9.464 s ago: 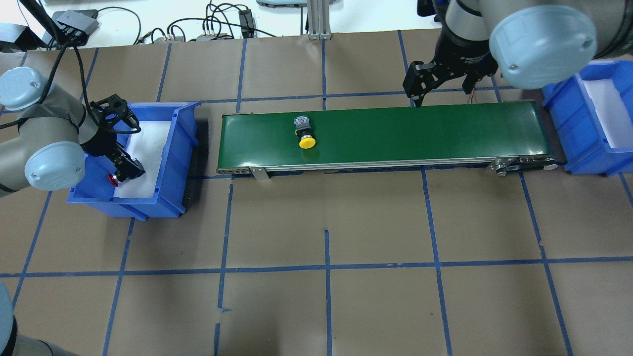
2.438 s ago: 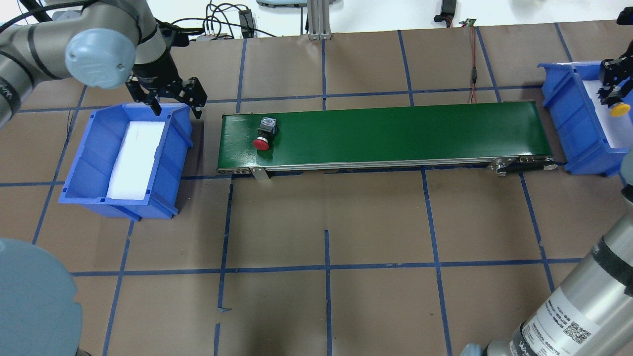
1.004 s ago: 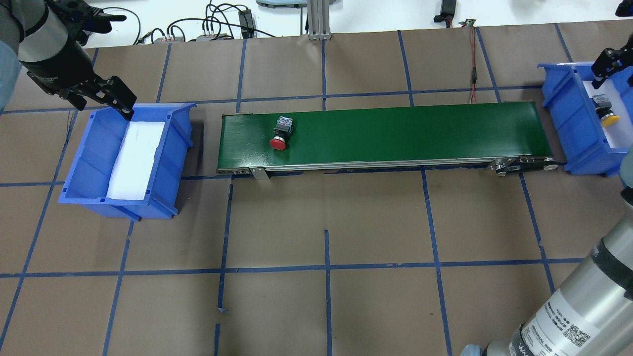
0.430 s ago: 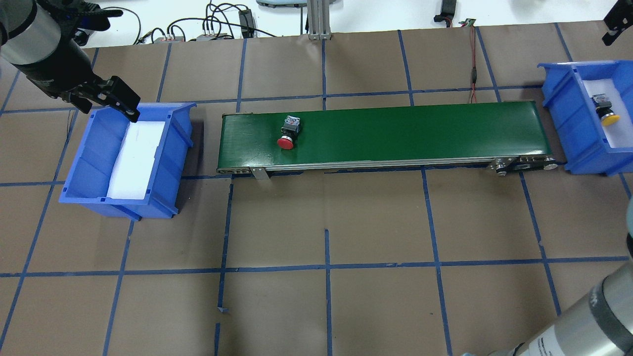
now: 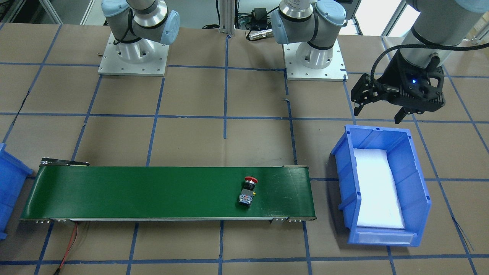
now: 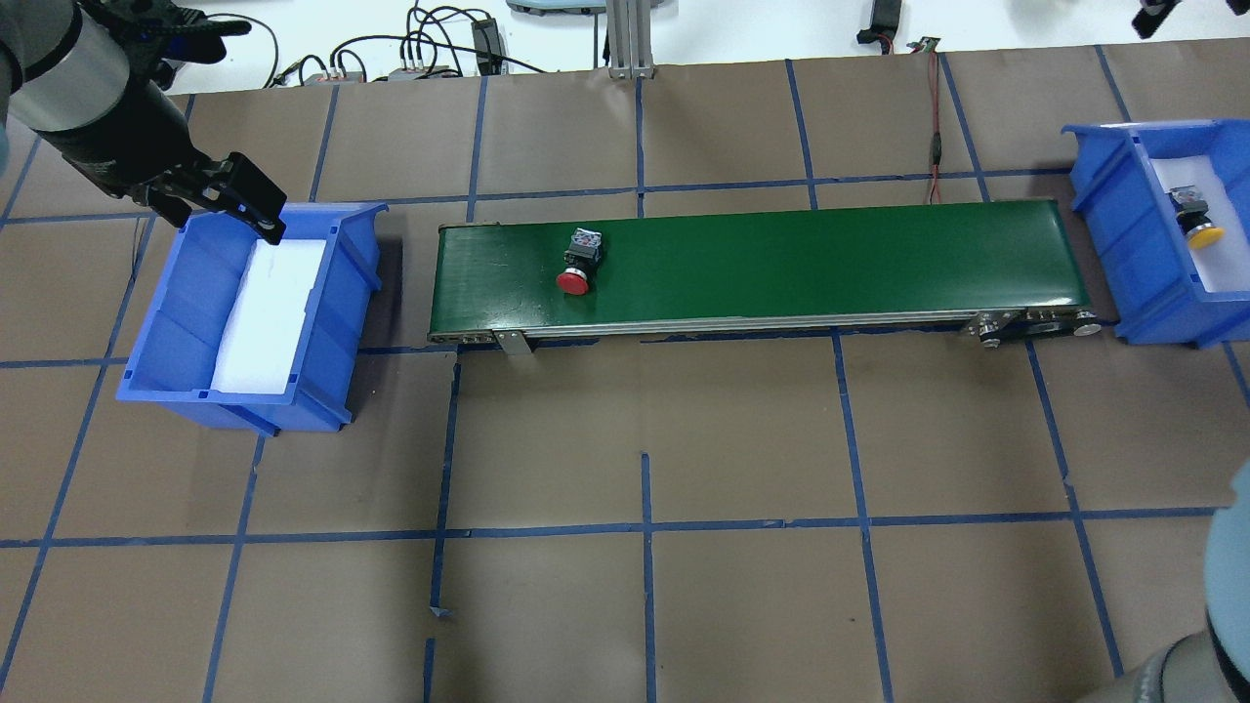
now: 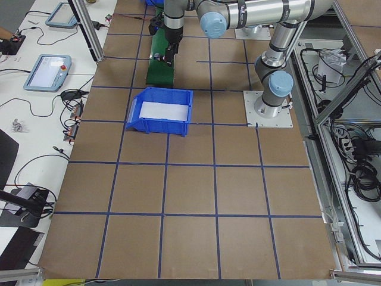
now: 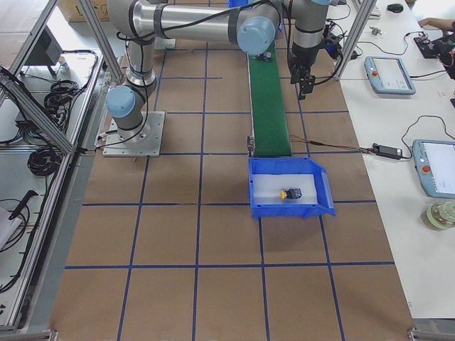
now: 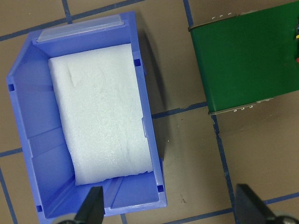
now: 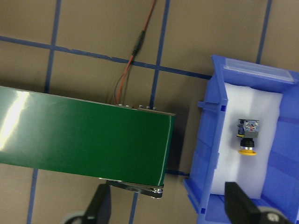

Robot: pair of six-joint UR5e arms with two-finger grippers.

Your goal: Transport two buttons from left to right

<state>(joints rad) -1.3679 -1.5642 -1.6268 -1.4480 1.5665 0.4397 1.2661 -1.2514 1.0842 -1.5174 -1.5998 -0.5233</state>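
L gripper (image 5: 378,115) open wide, empty, over back rim of L blue plastic bin (image 6: 337,293) w/ white foam pad (image 6: 264,312). On L part of green conveyor belt (image 6: 830,264): red mushroom-cap push button (image 6: 576,268), on its side. Yellow-cap push button (image 6: 1196,220) lies in R blue plastic bin (image 6: 1113,225). R gripper (image 10: 169,207) open, empty, high over belt end & R bin.

Worktop (image 6: 645,605): brown paper, blue tape grid. Green conveyor (image 6: 830,259) lies across it with one blue bin off each end: robot-left bin (image 6: 186,312) slightly apart, right bin (image 6: 1123,225) just beside. Two arm base plates (image 5: 131,67) on the robot side. Red-black wire (image 6: 936,137) runs behind the conveyor.
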